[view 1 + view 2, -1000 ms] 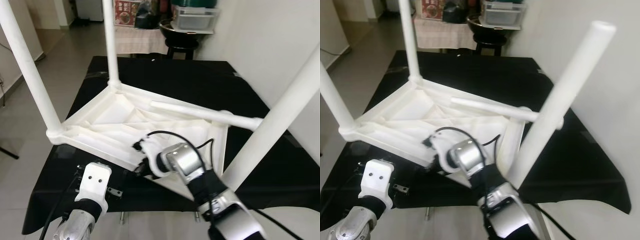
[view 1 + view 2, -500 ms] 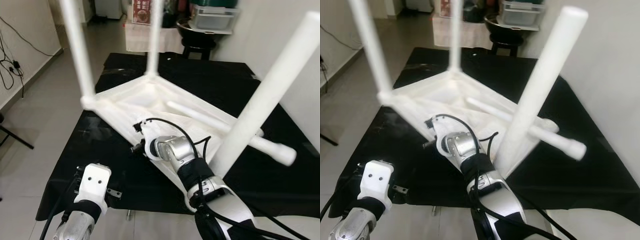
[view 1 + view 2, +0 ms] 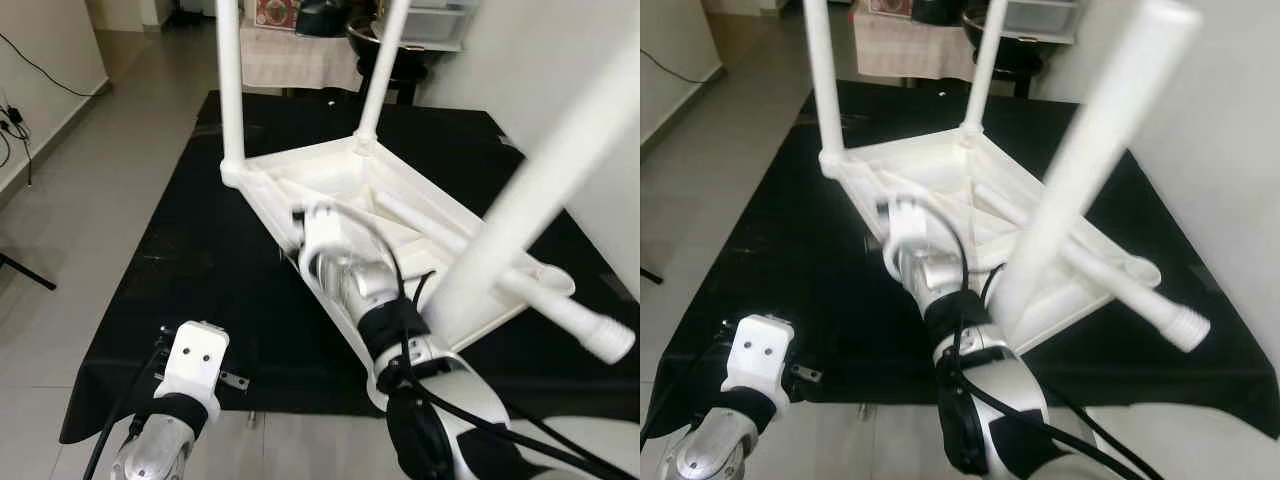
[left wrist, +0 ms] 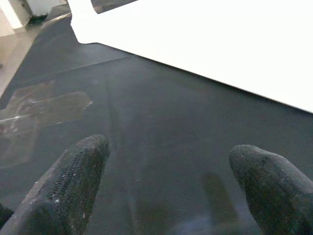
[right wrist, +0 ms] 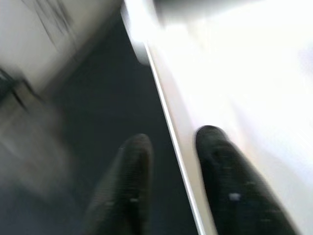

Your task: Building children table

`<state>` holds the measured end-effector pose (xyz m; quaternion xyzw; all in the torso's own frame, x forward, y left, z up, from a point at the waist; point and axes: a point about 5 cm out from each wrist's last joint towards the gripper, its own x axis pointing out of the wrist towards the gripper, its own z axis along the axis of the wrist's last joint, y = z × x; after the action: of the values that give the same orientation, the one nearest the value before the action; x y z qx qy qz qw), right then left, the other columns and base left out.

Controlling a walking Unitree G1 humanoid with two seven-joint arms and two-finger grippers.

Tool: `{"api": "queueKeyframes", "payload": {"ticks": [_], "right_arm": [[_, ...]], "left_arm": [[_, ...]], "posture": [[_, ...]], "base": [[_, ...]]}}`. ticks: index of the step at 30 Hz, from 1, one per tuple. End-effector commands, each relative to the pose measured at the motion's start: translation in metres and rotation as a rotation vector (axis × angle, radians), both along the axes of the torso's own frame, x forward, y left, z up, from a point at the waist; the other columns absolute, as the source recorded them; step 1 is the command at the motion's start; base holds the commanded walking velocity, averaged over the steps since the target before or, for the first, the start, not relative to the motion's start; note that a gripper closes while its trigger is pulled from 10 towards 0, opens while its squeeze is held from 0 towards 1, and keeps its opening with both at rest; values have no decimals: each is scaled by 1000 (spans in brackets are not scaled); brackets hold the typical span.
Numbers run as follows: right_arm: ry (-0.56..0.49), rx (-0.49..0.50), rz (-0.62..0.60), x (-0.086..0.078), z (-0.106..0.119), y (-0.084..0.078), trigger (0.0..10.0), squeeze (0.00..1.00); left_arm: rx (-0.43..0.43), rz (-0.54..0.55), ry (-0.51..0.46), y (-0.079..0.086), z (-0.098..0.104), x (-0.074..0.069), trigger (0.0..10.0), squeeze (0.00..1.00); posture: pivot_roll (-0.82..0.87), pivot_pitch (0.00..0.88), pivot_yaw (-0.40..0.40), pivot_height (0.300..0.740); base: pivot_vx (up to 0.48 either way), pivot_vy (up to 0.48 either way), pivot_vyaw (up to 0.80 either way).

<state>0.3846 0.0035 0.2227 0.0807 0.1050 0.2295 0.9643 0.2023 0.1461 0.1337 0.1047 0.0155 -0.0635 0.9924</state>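
Astride the upturned table's near rim — right end effector, black mat beside.

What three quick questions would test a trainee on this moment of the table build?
1. True or false: the table stands right way up on the mat.
2. How many legs stand upright in the table? A: two. B: three. C: four.
3. Fill in: while the right end effector straddles the table's rim, the left end effector hangs open over the black ____.

Key
1. False: it lies upside down, legs pointing up.
2. B: a fourth leg lies loose across the underside.
3. mat
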Motion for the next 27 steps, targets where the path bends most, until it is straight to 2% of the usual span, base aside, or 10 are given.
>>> {"api": "queueKeyframes", "payload": {"ticks": [1,5,6,11,13,14,18,19,20,27], "right_arm": [[-12,151,156,-25,9,52,10000,1000],[-111,258,291,-35,27,56,10000,1000],[-176,310,416,-46,35,54,10000,1000],[-260,334,615,-66,36,44,10000,1000],[-293,311,696,-75,30,34,10000,1000],[-330,281,818,-88,20,12,10000,898],[-318,254,933,-101,10,-6,10000,898],[-309,200,1057,-116,-5,-31,10000,0],[-269,147,1145,-127,-20,-61,10000,0],[-132,93,1181,-141,-36,-123,10000,0]], "left_arm": [[8,-2,3,-1,1,-2,10000,0],[11,-3,2,-1,1,-2,10000,0],[13,-3,1,-1,1,-2,10000,0],[21,-4,-3,-1,2,-1,10000,0],[29,-4,-7,0,2,-1,10000,0],[39,8,-16,3,3,1,10000,0],[48,22,-26,5,4,2,10000,0],[54,48,-37,10,6,5,10000,0],[59,72,-46,15,7,7,10000,0],[80,102,-60,22,8,11,10000,0]], "posture": [[-9,57,-128,740],[-17,54,-125,740],[-17,54,-125,740],[-28,52,-123,740],[-35,52,-122,740],[-51,51,-121,740],[-53,50,-121,740],[-64,45,-119,740],[-72,40,-113,740],[-82,30,-108,740]], "base": [[0,0,0],[0,0,0],[0,0,0],[0,0,0],[0,0,0],[0,0,0],[0,0,0],[0,0,0],[0,0,0],[0,0,0]]}}
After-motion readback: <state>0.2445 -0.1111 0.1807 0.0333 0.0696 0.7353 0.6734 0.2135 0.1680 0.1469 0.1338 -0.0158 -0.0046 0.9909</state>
